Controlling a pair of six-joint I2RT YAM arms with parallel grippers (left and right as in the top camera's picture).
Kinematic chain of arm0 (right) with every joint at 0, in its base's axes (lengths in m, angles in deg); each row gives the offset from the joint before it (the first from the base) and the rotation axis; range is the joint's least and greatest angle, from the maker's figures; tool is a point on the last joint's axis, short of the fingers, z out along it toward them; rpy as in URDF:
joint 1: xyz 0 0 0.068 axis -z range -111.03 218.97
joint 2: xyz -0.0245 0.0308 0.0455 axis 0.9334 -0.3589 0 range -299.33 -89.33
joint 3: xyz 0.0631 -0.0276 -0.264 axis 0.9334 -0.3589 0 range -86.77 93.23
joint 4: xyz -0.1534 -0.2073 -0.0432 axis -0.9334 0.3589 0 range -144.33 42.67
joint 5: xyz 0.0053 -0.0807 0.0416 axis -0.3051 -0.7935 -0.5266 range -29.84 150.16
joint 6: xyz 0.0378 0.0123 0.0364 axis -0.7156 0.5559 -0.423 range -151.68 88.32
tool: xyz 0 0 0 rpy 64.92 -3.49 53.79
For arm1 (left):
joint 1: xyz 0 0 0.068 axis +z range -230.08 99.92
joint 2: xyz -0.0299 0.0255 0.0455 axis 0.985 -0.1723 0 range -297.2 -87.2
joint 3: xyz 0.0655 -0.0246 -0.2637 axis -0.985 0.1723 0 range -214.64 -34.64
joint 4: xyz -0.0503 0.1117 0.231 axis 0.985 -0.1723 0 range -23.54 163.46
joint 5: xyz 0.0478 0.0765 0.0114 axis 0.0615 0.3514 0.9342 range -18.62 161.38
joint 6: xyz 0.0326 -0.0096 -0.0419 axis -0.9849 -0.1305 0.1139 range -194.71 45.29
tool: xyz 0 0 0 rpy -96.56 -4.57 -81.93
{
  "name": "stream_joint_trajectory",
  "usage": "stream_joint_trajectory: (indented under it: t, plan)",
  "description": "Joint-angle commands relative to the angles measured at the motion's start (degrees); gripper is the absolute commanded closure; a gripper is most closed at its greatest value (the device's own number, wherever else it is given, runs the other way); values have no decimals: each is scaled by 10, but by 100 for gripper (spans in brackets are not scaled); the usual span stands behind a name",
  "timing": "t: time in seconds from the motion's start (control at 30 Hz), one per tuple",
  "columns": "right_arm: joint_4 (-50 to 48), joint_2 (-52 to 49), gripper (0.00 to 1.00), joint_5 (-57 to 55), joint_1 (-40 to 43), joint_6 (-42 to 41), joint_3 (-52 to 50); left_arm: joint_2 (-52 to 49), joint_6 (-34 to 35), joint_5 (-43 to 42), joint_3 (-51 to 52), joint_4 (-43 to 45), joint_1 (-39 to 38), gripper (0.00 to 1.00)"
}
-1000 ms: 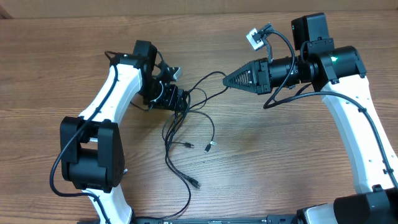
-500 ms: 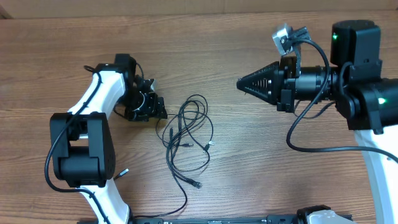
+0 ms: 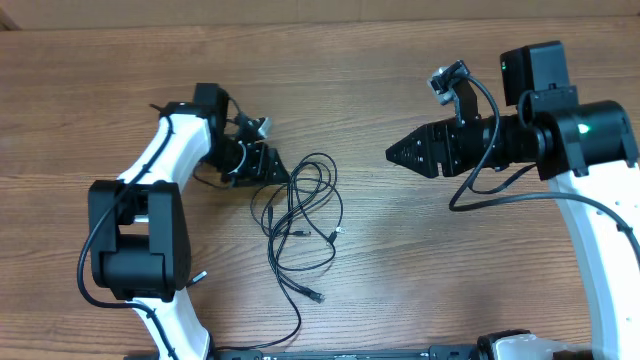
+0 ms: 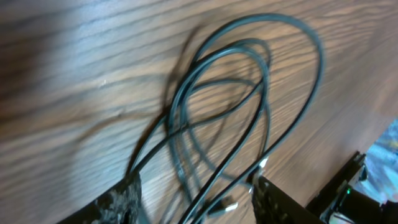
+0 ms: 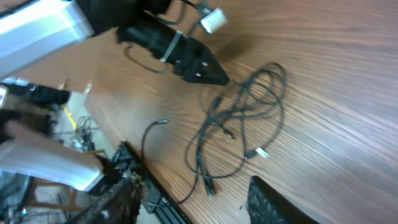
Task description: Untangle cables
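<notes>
cables (image 3: 300,205) now slack, unstretched | right gripper (image 3: 392,155) let go, fingers parted, empty | left gripper (image 3: 278,172) parted, empty, beside them

Overhead: straight down on whole tabletop (image 3: 330,60), far. Left wrist: close, low over cables (image 4: 261,87). Right wrist: higher, oblique; all share cables.

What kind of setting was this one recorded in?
Probably a robotics lab bench: a left arm and right arm work at a wooden table holding loose cables, with clutter beyond its edge.
</notes>
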Motion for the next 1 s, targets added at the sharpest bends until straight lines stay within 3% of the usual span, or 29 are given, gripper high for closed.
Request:
stream_joint_trajectory:
  t: [0.0, 0.07, 0.17, 0.33, 0.57, 0.8, 0.97]
  plan:
    - [1, -16, 43, -92, 3, -49, -3, 0, 50, -21, -8, 20, -33, 44]
    - [1, -28, 32, -173, 3, -95, -3, 1, 71, -19, -28, 33, -66, 44]
    - [2, -43, 26, -212, 3, -115, -3, 1, 133, 15, -45, 60, -101, 43]
    - [10, -69, 25, -213, 3, -115, -3, 0, 205, 67, -48, 123, -155, 44]
    - [12, -98, 25, -213, 11, -115, -3, -2, 279, 204, -45, 151, -215, 39]
    - [10, -105, 25, -213, 16, -113, -3, -2, 300, 221, -30, 191, -248, 40]
    - [10, -105, 25, -213, 16, -113, -3, -2, 364, 285, -18, 197, -257, 41]
